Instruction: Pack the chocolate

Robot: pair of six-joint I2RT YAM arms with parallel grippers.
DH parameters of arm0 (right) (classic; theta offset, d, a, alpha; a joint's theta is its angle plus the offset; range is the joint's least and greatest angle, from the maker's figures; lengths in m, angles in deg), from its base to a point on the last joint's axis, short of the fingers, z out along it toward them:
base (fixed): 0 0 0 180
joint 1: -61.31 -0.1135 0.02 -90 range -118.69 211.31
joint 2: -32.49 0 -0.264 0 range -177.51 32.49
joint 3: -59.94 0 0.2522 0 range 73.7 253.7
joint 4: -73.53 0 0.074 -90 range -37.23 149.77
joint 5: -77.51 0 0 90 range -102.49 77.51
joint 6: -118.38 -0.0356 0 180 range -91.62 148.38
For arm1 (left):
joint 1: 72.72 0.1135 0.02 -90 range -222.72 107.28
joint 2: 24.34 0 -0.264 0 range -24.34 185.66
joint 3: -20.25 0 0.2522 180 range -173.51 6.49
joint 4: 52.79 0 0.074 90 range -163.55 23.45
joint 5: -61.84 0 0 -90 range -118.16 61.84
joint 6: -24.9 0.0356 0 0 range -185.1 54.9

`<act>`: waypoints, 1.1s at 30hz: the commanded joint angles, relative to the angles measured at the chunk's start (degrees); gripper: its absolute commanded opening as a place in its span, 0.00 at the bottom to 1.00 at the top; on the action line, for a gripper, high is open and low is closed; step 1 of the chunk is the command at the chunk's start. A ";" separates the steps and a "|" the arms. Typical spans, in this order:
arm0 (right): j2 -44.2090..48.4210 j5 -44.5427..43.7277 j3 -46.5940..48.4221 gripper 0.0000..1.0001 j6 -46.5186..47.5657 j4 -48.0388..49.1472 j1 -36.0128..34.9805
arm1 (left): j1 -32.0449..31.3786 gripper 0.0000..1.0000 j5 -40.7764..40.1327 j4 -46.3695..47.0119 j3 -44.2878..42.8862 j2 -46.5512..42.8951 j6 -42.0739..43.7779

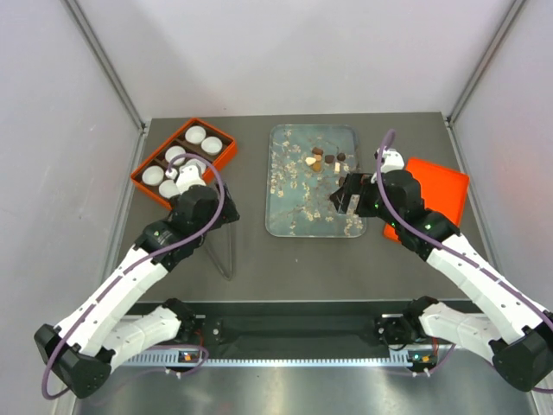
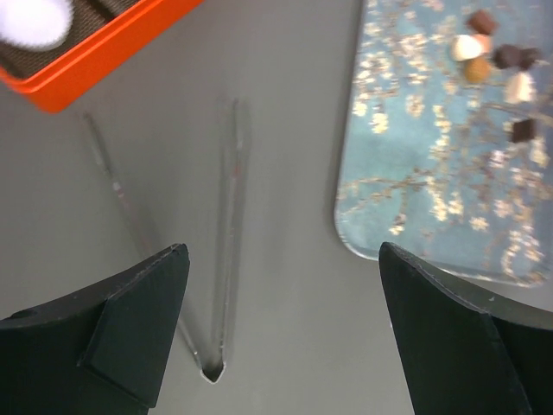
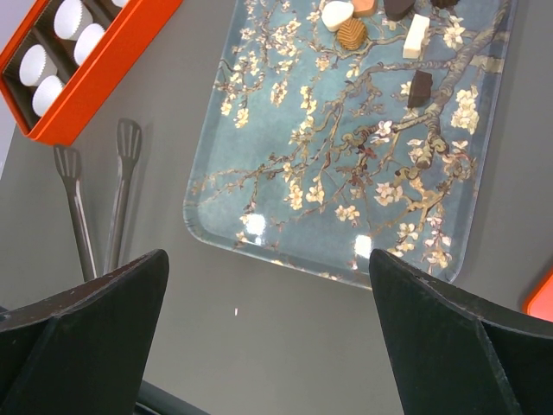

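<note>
Several chocolate pieces are clustered at the far end of the tray. Both left fingers and right fingers are held apart, empty. Heads of the tongs are made out in the right wrist view alone.

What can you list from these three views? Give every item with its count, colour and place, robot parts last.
chocolate: about eight, dark brown, tan and cream, far end of tray
tray: one, blue-grey with blossom print, table centre
box: one, orange, divided, far left of table
paper cups: at least five showing, white, inside box
tongs: one pair, metal, on table between box and tray
lid: one, orange, right of tray
table: one, grey
arms: two, white and black, near edge
left hand: black, open, above tongs
right hand: black, open, above tray's right edge
</note>
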 commanded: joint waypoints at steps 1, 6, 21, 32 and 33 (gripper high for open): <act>0.68 -0.41 0.30 1.00 -0.40 3.13 -0.64 | 0.00 0.96 -6.66 -5.40 0.96 1.55 -4.53; -0.02 -0.41 0.04 1.00 -0.31 3.04 -0.64 | 1.58 0.98 -5.72 -6.38 3.94 2.79 -9.37; 1.82 -1.55 -2.33 1.00 0.83 3.31 -0.73 | 15.12 0.99 13.89 1.61 14.14 10.00 -6.48; 1.47 -2.61 -2.77 1.00 1.71 3.31 -0.73 | 15.12 0.94 16.35 10.05 20.20 13.51 -5.77; 1.65 -2.61 -2.77 1.00 1.71 3.31 -0.82 | 15.12 0.93 16.96 10.40 20.12 14.64 -5.25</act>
